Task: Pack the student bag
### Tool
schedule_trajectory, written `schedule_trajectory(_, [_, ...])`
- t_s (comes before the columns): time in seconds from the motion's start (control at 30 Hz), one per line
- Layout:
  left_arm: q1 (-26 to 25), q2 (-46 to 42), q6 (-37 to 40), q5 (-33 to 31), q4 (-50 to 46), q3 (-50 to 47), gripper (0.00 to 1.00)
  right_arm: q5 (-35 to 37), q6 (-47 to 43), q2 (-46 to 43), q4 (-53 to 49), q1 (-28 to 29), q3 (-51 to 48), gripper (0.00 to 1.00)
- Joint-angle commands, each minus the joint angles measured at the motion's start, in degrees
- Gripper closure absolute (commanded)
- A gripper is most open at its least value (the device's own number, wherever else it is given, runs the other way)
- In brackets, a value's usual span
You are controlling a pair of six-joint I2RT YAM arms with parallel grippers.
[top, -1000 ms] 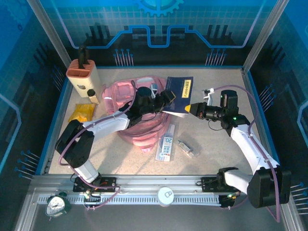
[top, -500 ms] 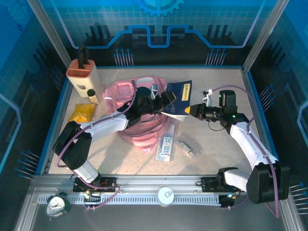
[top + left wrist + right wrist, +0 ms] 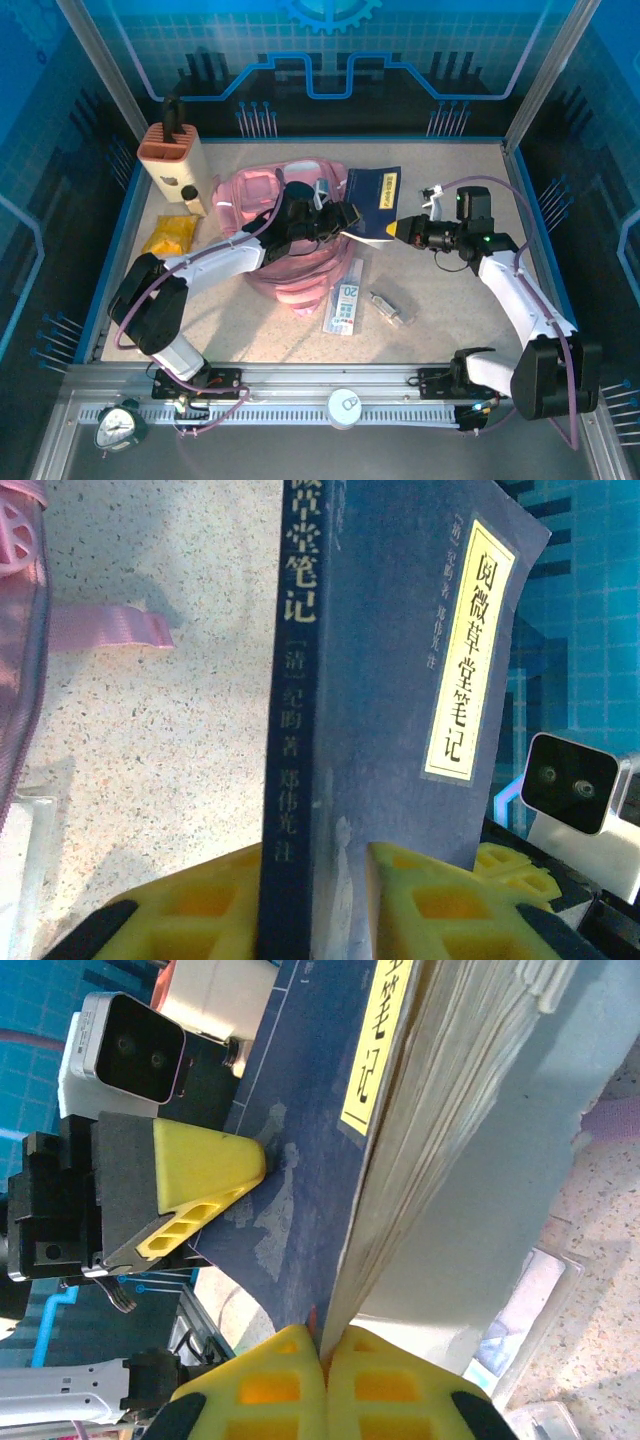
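Observation:
The student bag (image 3: 248, 196), a soft pink backpack, lies at the middle left of the table, partly under my left arm. A dark blue book (image 3: 376, 198) with a yellow title label hangs tilted just right of it, held only by my right gripper. My left gripper (image 3: 343, 219) is closing on the book (image 3: 400, 680) at its spine end, with a yellow pad on each side (image 3: 315, 900). My right gripper (image 3: 394, 229) is shut on the book's lower edge, pinching the front cover (image 3: 322, 1355) while the pages (image 3: 470, 1110) fan out above it.
A tan knife block (image 3: 172, 158) and a small white bottle (image 3: 192, 198) stand at the back left. A yellow packet (image 3: 170, 234) lies near the left wall. A clear pencil box (image 3: 346, 296) and a small wrapped item (image 3: 391, 308) lie in front of the bag. A pink strap (image 3: 100, 628) rests on the table.
My left gripper's jaws closed partway around the book's spine end. The book and right gripper stayed in about the same place.

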Motion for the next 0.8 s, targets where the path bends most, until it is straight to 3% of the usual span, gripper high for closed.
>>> schedule_trajectory(0.0, [-0.1,-2.8,1.2,1.3,0.4,2.6,0.80,-0.6,-1.7,-0.2,-0.6,-0.7,1.7,0.87])
schedule_trajectory(0.1, [-0.1,-2.9,1.3,1.2,0.7,3.2,0.89,-0.3,-1.3,-0.6,-1.2,-1.0,1.7,0.76])
schedule_trajectory(0.2, [-0.1,-3.1,1.1,1.2,1.8,3.3,0.96,-1.2,0.1,-1.4,-0.6,-1.7,0.8,0.58])
schedule_trajectory(0.33, [-0.2,-3.8,0.4,0.9,3.9,3.4,1.00,-0.3,5.2,-2.6,0.2,-3.7,-1.5,0.32])
schedule_trajectory(0.4, [-0.6,-4.1,-0.1,0.3,5.3,3.5,1.00,-2.8,10.9,-2.3,5.0,-4.7,-3.9,0.16])
schedule_trajectory(0.5, [-1.2,-4.3,-0.7,-0.3,7.4,3.9,1.00,-5.3,17.3,-0.4,10.8,-4.2,-5.0,0.00])
schedule_trajectory(0.77, [-3.2,-3.7,0.2,-3.8,11.1,4.7,1.00,-7.2,31.6,4.1,27.8,0.3,-6.6,0.00])
